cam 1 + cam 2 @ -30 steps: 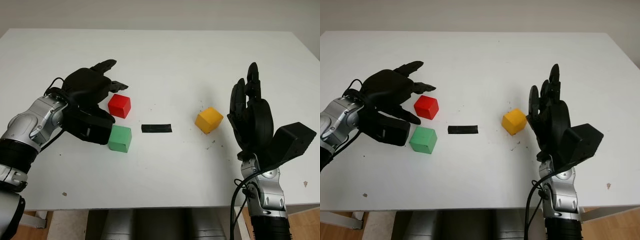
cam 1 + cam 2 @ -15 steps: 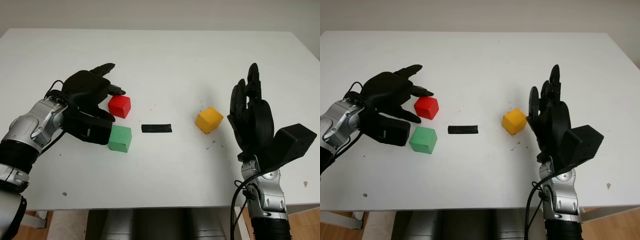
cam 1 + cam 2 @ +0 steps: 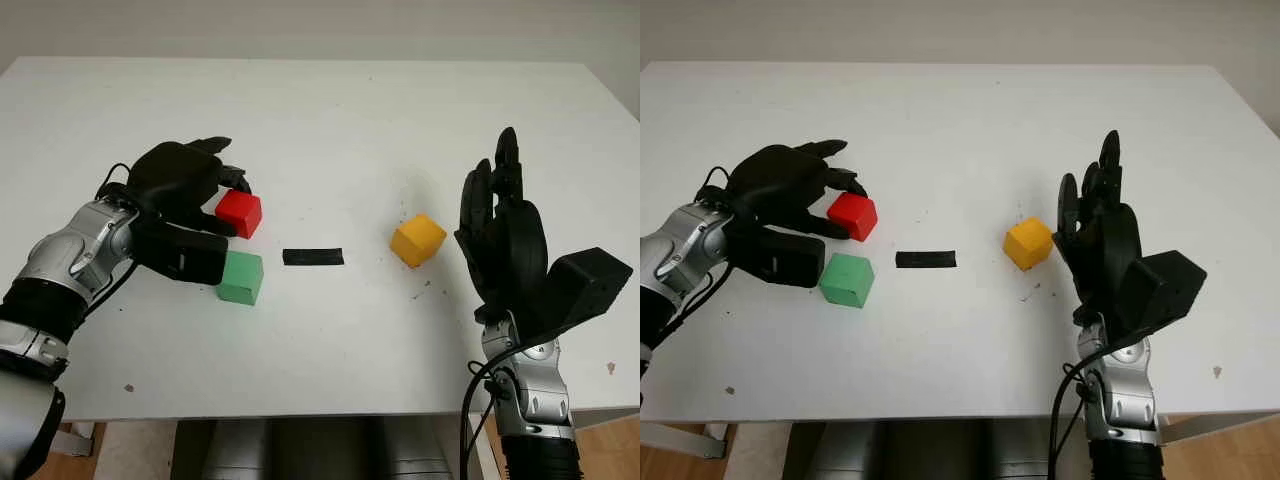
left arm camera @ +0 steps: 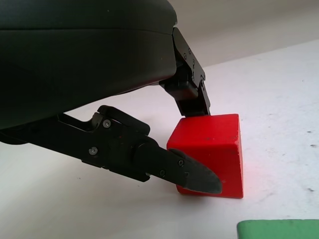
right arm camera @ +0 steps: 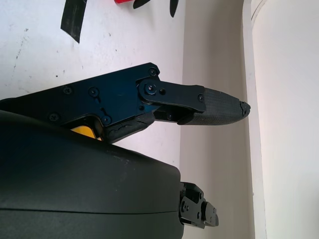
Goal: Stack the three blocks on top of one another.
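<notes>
As left hand (image 3: 185, 190) grips one red block (image 3: 239, 213), two lie apart.

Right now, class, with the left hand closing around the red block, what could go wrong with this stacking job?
1. The left hand has fingers against the red block, which sits on the table; the grip looks shallow, so the block might slip or tip on lifting.
2. The green block lies close beside that hand, so it could be nudged.
3. The open right hand stands near the yellow block and could bump it.
</notes>
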Controlling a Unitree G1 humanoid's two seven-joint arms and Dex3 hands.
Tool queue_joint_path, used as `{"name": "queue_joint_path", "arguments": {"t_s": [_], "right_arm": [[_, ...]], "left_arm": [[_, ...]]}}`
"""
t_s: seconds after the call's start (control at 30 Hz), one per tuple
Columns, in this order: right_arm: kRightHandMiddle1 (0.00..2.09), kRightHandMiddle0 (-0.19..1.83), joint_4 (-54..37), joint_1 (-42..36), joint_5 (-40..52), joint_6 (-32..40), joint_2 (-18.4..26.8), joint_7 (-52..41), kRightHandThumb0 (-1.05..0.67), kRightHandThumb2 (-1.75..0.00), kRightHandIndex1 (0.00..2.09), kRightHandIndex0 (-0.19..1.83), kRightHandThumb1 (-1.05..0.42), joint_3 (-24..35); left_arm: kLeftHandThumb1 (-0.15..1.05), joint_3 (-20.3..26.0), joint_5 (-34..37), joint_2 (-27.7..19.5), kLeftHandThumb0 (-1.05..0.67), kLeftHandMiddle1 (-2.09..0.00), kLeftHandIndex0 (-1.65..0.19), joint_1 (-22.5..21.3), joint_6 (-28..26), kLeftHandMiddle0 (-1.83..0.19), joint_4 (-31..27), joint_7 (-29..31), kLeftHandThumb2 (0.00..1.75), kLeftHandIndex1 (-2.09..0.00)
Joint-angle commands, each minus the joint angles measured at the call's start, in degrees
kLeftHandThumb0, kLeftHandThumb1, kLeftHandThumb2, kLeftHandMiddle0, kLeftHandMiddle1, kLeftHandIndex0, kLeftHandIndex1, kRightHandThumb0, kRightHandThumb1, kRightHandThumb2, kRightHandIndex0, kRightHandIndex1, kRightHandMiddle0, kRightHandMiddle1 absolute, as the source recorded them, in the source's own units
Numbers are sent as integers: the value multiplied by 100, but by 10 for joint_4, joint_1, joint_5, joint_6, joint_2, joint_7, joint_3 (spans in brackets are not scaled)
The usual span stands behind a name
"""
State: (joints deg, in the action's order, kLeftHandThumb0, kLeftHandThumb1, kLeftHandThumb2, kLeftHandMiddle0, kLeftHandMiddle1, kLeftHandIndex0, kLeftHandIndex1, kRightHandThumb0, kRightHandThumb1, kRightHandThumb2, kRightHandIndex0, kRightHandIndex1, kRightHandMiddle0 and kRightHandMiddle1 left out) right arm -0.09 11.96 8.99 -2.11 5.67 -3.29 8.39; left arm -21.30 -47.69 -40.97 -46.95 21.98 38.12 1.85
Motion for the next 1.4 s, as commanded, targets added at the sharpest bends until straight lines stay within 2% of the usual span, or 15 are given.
{"name": "queue_joint_path", "arguments": {"t_s": [0.0, 0.2, 0.43, 0.57, 0.7, 0.83, 1.03, 1.2, 1.37], "right_arm": [[0, -19, -9, 1, -2, 1, 3, -2, -73, -53, 0, -19, -105, 0], [0, -19, -8, 3, -5, 0, 2, -1, -74, -55, 0, -19, -105, 0], [0, -19, -13, 0, -7, 2, 1, -1, -73, -55, 0, -19, -105, -2], [0, -19, -11, 0, -6, 2, -4, 3, -73, -54, 0, -19, -105, -2], [0, -19, -11, 0, -7, 1, -6, 5, -73, -54, 0, -19, -105, -3], [0, -19, -14, -3, -6, 0, -9, 6, -72, -54, 0, -19, -105, -4], [1, -19, -21, -7, -12, 2, -9, 9, -72, -54, 1, -19, -105, -6], [1, -19, -28, -9, -15, 7, -11, 14, -73, -54, 2, -19, -105, -9], [0, -19, -29, -10, -18, 7, -12, 16, -73, -55, 0, -19, -105, -11]], "left_arm": [[101, -3, 5, 3, -46, -6, -43, -9, 12, -22, 11, -10, 6, -109], [101, -7, 3, -1, -44, -6, -40, -21, 27, -23, 24, -11, 5, -116], [99, 3, 26, -3, -43, -6, -41, -37, 27, -24, 6, 45, 5, -120], [97, -2, 17, -8, -44, -5, -40, -57, 9, -24, -37, 93, 5, -128], [97, 1, 15, -5, -43, -5, -41, -65, -10, -22, -86, 133, 5, -126], [96, 1, 42, 7, -42, -5, -44, -77, -14, -21, -122, 200, 5, -122], [94, 4, 109, 33, -44, -6, -49, -86, 1, -25, -149, 281, 5, -127], [95, 4, 138, 49, -44, -6, -44, -82, -11, -25, -163, 323, 6, -132], [98, 13, 187, 64, -46, -5, -42, -61, -6, -23, -150, 336, 6, -131]]}}
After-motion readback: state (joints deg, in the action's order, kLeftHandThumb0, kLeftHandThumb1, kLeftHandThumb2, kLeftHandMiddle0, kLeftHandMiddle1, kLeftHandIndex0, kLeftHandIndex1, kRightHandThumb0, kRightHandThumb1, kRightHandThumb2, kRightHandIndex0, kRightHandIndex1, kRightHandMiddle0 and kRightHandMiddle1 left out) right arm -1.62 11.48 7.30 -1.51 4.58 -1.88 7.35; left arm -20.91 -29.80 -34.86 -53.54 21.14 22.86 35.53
